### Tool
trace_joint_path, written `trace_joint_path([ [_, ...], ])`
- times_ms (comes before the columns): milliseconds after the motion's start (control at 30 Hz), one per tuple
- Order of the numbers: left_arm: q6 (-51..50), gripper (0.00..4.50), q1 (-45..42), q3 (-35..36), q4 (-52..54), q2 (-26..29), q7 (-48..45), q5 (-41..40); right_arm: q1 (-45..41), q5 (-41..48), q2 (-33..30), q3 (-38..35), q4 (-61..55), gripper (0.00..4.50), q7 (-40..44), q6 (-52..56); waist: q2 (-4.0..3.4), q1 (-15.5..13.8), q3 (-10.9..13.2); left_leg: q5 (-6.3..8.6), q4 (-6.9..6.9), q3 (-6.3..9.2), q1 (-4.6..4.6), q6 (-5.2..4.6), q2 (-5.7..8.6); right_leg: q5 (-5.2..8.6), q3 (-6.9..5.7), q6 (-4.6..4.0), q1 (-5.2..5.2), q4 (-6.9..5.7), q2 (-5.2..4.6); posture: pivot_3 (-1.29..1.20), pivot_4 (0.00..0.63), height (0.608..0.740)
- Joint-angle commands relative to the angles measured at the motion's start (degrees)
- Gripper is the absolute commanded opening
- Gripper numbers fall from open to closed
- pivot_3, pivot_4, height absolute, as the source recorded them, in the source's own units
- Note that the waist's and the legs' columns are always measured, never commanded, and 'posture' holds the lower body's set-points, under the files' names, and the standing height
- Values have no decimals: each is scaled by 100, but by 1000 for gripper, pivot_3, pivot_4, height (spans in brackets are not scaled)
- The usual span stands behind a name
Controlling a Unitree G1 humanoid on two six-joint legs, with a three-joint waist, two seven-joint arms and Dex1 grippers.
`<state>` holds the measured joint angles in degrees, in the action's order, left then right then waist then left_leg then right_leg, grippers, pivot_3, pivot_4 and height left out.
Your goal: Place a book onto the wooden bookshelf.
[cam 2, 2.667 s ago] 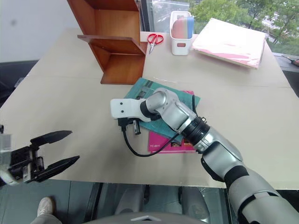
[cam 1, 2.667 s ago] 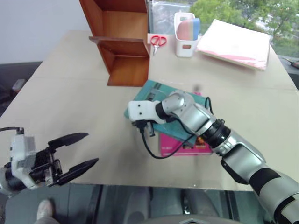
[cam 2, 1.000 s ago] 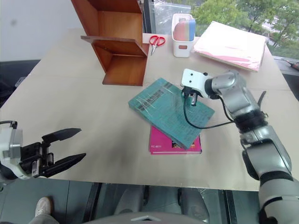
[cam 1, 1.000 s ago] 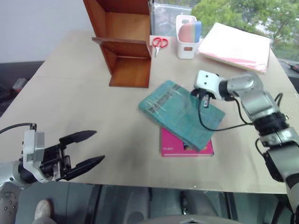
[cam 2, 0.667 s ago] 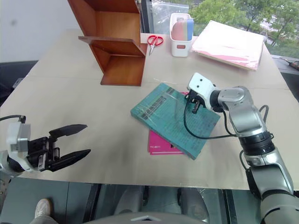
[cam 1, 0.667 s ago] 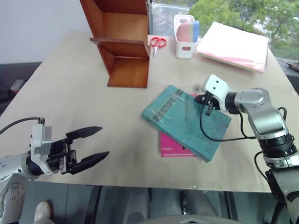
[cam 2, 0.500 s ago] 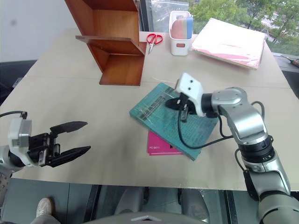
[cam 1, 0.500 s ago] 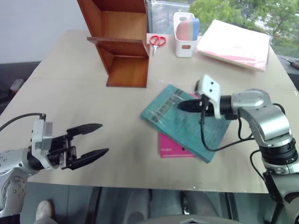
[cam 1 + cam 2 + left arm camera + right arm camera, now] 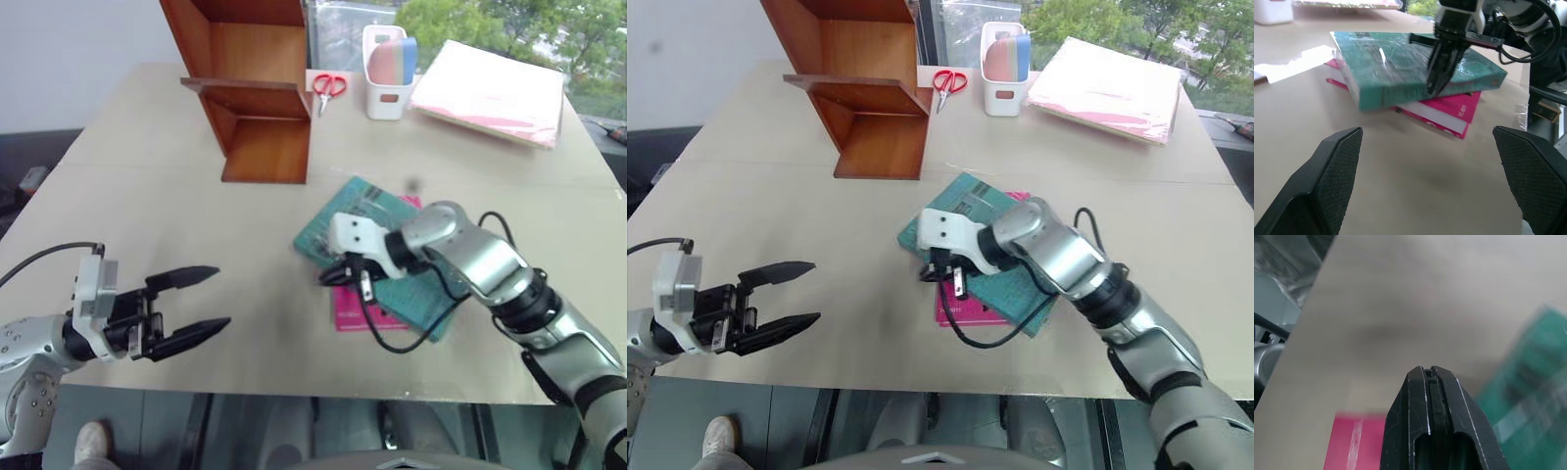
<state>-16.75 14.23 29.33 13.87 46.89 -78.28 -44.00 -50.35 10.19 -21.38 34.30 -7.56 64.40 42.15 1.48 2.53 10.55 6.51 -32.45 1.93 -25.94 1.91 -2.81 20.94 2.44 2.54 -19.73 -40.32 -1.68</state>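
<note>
Am nudging book (image 9: 364, 221) w/ clenched R claw (image 9: 331, 275) at its near edge; L claw (image 9: 201, 305) gaping, waiting opposite; bookshelf (image 9: 257, 93) beyond.

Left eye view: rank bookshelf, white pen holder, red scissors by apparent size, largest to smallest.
1. bookshelf, by far the largest, though the top of the frame cuts it off.
2. white pen holder.
3. red scissors, smallest.
All three sit at the far end of the table, so distance hardly skews the order.
</note>
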Motion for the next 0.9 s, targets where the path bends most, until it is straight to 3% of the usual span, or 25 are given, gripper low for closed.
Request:
trace_joint_path([
  [33,46,4500,219,327,325,-63,92,-106,-237,-393,124,99,496,60,-232,-373,3,-20,-2,0,0,1,0,0,0,0,-1,0,1,2,-1,0,150,740],
  [367,65,4500,450,427,507,-166,235,-144,-681,-761,461,-224,1617,60,-573,-1021,4,-14,-3,0,0,3,2,1,4,0,-5,0,1,-1,-3,0,150,740],
  [600,45,4500,191,232,470,-182,294,-139,-1097,-541,845,-1077,2105,60,-994,-1522,3,-11,-2,-1,0,1,2,1,4,-1,-3,0,1,-1,-1,0,150,740],
  [733,34,4500,-42,20,376,-182,267,-119,-660,738,-20,-2042,128,60,-194,-350,0,-82,4,-1,0,6,-11,1,0,-1,-9,0,0,1,-6,0,150,740],
  [900,68,4500,-302,-236,206,-186,166,-60,628,946,-1945,-2833,-1219,60,-11,390,11,-209,-3,1,0,11,-11,-2,9,-1,-19,1,13,28,-13,0,150,740],
])
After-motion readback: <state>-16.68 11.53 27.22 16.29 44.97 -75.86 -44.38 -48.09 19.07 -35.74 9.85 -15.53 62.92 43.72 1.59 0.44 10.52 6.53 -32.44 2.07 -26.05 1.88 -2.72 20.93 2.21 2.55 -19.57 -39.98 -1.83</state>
